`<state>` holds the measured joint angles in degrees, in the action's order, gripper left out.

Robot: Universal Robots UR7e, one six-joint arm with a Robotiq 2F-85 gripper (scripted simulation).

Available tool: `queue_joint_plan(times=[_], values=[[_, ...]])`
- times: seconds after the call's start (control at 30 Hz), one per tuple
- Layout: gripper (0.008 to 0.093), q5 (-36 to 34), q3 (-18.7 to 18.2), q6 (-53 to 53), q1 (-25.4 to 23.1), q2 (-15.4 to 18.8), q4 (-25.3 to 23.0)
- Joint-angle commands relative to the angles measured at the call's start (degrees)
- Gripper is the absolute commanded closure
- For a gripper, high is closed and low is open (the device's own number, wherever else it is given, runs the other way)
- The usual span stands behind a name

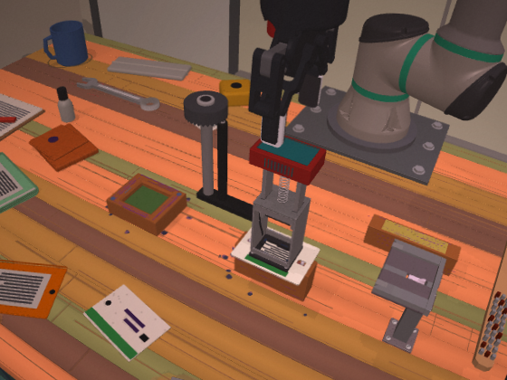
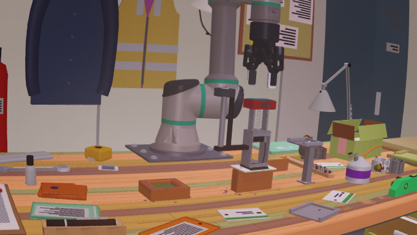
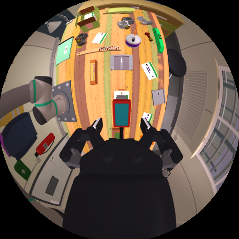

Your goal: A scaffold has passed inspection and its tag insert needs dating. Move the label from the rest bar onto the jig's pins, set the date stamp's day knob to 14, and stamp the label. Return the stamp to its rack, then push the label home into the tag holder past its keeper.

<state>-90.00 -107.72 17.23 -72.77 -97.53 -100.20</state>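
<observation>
The date stamp point(image 1: 283, 199) stands upright on the white label point(image 1: 276, 256), which lies on the brown jig block point(image 2: 251, 180) at the middle of the bench. Its red cap with a teal top point(image 3: 121, 113) sits raised on a spring over the grey frame. My gripper point(image 2: 261, 79) hangs open and empty a short way above the cap. The stamp rack point(image 1: 212, 149), a black stand with a toothed grey knob on a post, stands just behind the jig. The grey tag holder point(image 1: 408, 278) on its post is to the right, in front of the brown rest bar point(image 1: 412, 239).
The rack post point(image 2: 224, 117) stands close beside the stamp. An inked pad tray point(image 1: 146, 203) sits left of the jig. Spare labels point(image 1: 126, 321), a grey plate point(image 2: 314, 211), a wire brush point(image 1: 492, 325), clipboards, a wrench and a mug are scattered around the bench. The robot base point(image 1: 375, 122) stands behind.
</observation>
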Motion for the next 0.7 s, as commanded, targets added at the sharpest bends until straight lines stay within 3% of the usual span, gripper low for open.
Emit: queue_joint_plan(times=[0.0, 0.43, 0.67], values=[[0.0134, 0.00, 0.11, 0.00, 0.00, -0.03, 0.09], [0.0134, 0.00, 0.66, 0.00, 0.00, -0.13, 0.74], [0.0274, 0.00, 0.67, 0.00, 0.00, -0.14, 0.75]])
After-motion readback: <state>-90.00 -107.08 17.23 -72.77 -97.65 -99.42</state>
